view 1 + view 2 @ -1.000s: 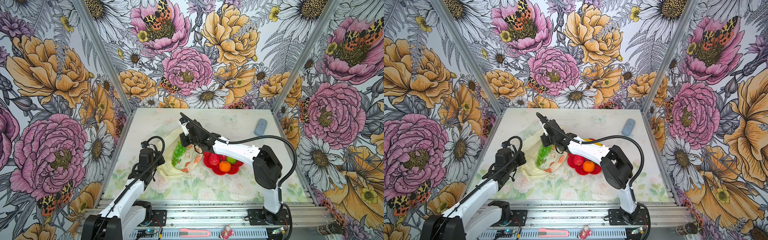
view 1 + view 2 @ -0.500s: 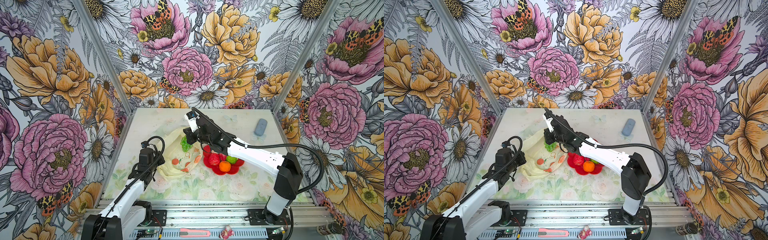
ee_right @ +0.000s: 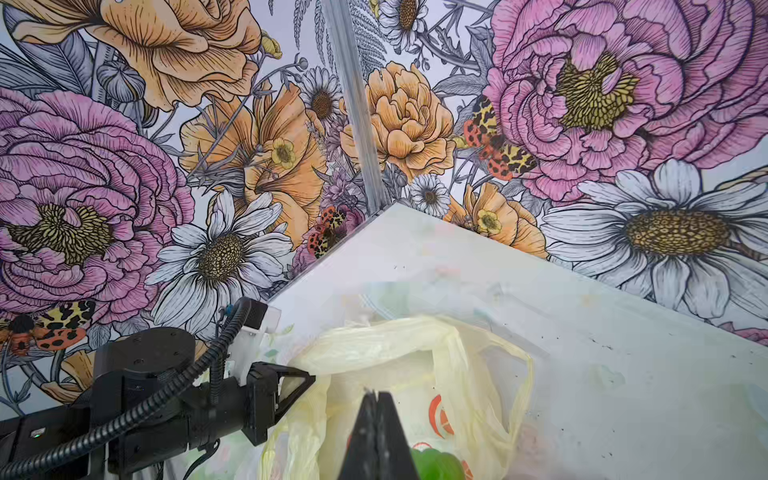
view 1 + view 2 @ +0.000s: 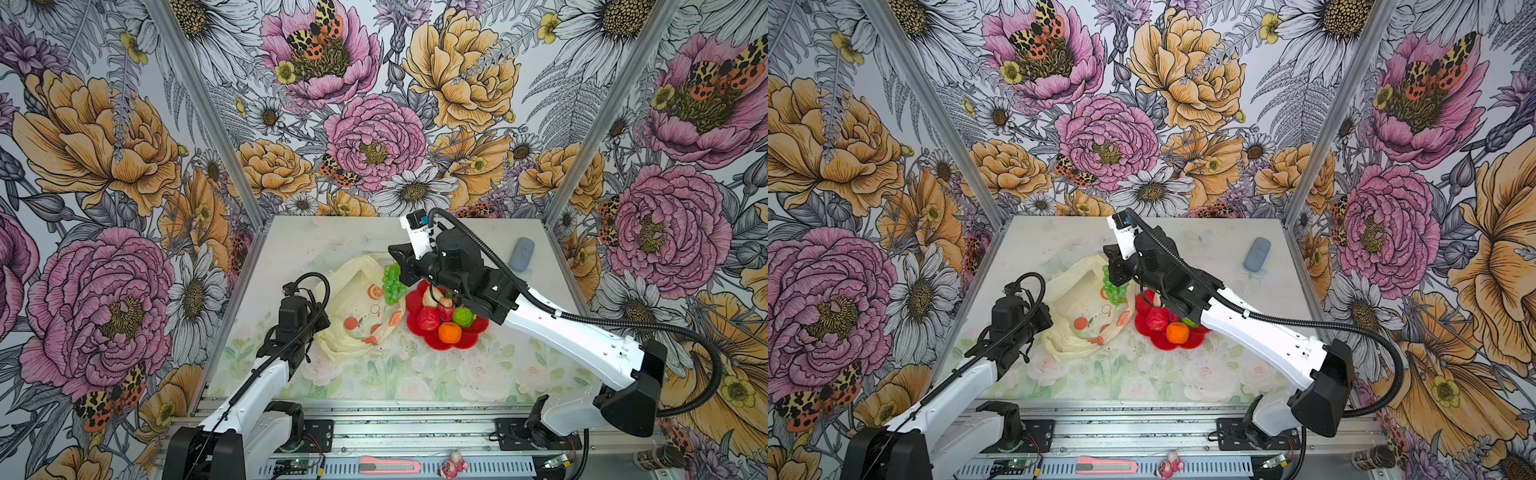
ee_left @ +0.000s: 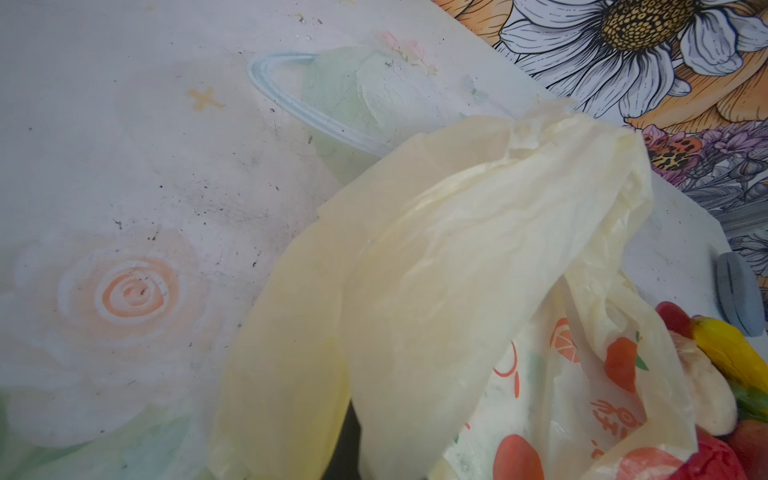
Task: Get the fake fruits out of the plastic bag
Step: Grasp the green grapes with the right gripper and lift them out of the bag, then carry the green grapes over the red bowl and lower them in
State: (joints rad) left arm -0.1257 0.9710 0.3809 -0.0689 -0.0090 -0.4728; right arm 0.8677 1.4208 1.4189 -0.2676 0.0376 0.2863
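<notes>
Hanging from the right gripper [image 3: 376, 409], whose fingers are pinched together on its top, the glossy green toy grape bunch [image 4: 392, 282] is out of the thin cream-yellow crinkly plastic bag [image 4: 353, 303]. It hangs in the air above the gap between the bag and the red flower-shaped plate [image 4: 469, 338]. The plate already carries a round orange toy fruit [image 4: 450, 332], a round green toy fruit [image 4: 463, 316], a red toy piece [image 4: 428, 319] and a yellow toy banana [image 5: 731, 353]. The left gripper [image 4: 318, 322] sits at the bag's left edge, apparently closed on the film. The bag lies slack and flat, showing only printed citrus; whether any fruit hides inside I cannot tell. By my judgement the task is nearly done, with the grapes left to set down.
</notes>
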